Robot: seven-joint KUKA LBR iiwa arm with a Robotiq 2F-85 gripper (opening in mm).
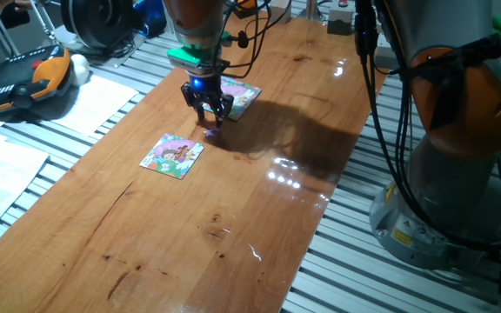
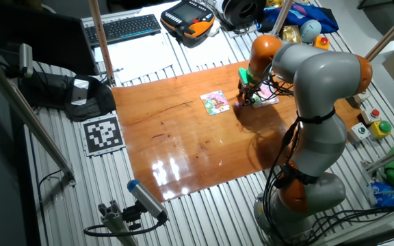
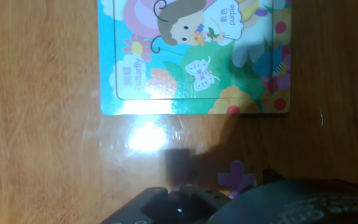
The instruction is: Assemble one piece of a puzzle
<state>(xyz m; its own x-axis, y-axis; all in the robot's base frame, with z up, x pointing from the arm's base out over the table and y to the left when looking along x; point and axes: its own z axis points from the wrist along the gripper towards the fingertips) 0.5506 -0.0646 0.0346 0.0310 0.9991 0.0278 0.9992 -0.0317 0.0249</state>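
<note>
The gripper (image 1: 209, 118) hangs over the piece (image 3: 236, 178), grip unclear; misaligned, it could nudge it from the puzzle (image 1: 173, 156) at eight o'clock.

Orange-grey arm reaching across, wrist vertical, claw (image 1: 207, 116) pointing straight down, fingers slightly parted

A glossy wooden bench (image 1: 233, 200) carries three flat things. The puzzle (image 1: 172, 156), green-edged with a pink figure, lies left of centre. A lilac-and-white square puzzle (image 1: 240, 94) lies at about two o'clock from it, well apart. The piece (image 3: 236, 177), tiny and purple, rests on bare wood between them, nearer the left puzzle's right edge.
</note>
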